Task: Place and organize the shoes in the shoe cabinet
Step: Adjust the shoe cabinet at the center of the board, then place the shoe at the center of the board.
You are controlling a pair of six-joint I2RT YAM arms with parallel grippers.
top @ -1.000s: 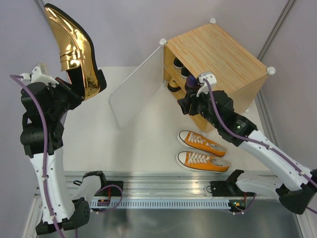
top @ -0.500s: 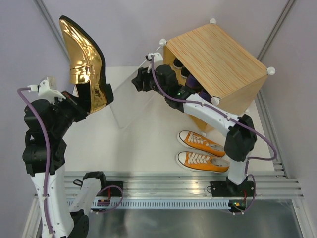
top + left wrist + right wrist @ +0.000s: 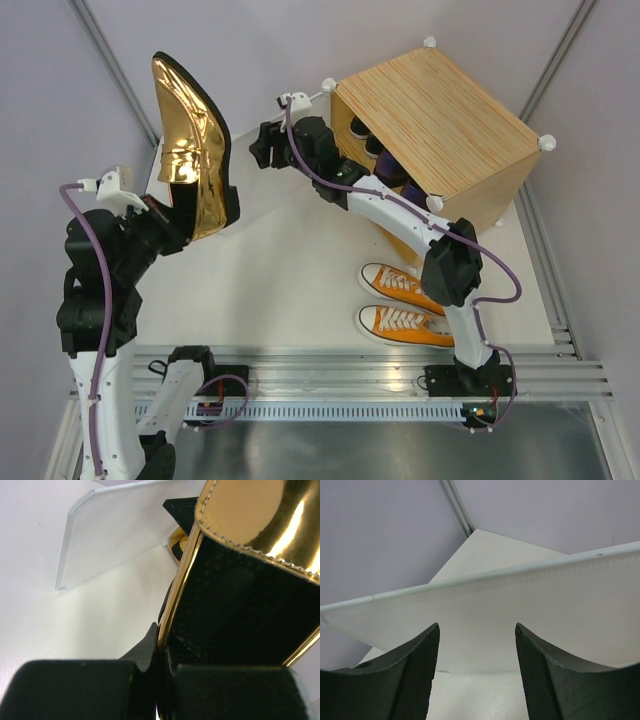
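1. At the bottom of the top view, a metal rail (image 3: 330, 385) runs across the near edge of the white table (image 3: 290, 280), with both arm bases bolted along it.
2. Just beyond the rail, right of centre, the two orange sneakers (image 3: 405, 305) lie side by side on the table with their toes toward the left. They sit in front of the cabinet and outside it.
3. At the left of that view, the left gripper (image 3: 172, 222) is clenched on the heel end of a gold pump (image 3: 190, 140) and holds it clear of the table. The shoe stands nearly upright, toe toward the top of the frame and black sole facing right. In the left wrist view, the shoe's gold rim is pinched between the two black fingers (image 3: 80, 687).
4. Farther back, at upper centre, the right gripper (image 3: 262, 147) reaches out from the long right arm to the white translucent door (image 3: 530, 605). Its jaws are spread wide. In the right wrist view, the door's upper edge runs across just beyond the fingertips, and I cannot tell whether they touch it.
5. At the upper right stands the shoe cabinet (image 3: 440, 105), a striped-grain wooden box with white corner knobs. Its open side faces left, and dark shoes (image 3: 365, 135) show inside.
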